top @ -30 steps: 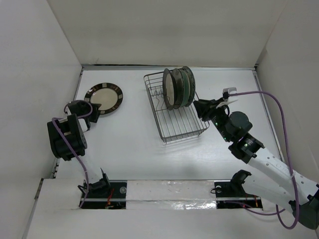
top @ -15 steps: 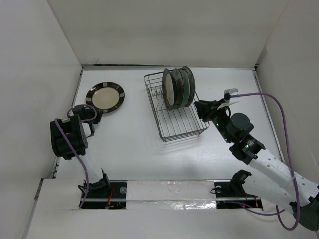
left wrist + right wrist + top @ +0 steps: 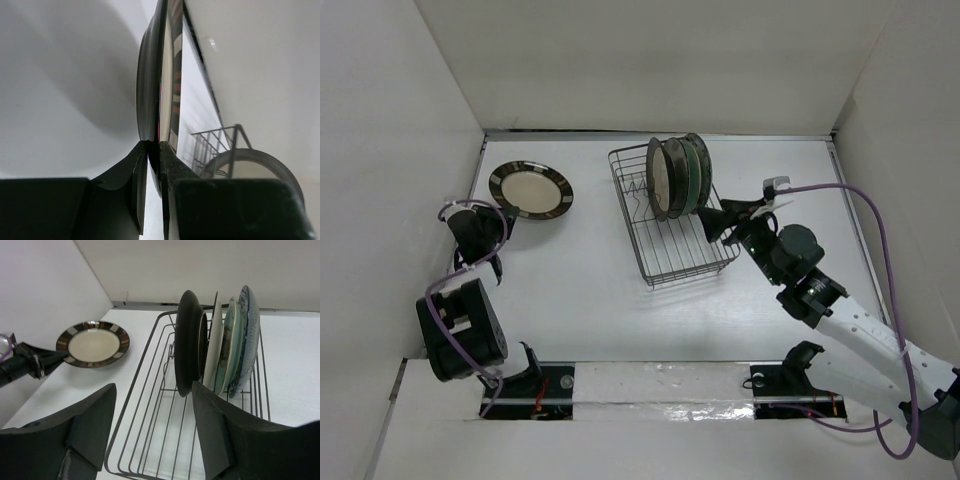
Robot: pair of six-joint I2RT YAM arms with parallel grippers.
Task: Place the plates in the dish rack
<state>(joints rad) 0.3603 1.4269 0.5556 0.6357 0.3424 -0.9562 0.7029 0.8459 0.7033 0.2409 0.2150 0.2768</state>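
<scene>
L arm (image 3: 460,325) swung nearer, jaws pinch striped plate (image 3: 531,190), rack (image 3: 675,250) front free

The left gripper (image 3: 154,150) pinches the near edge of the striped-rim plate (image 3: 150,90), one dark finger (image 3: 135,175) against its black underside and the other on its face. The plate is seen edge-on, reaching straight away from the fingertips, with striped bands visible along its cream side. Beyond the pincer and off to its right stands the dish rack (image 3: 220,135), a pale round plate (image 3: 250,155) upright in it
</scene>
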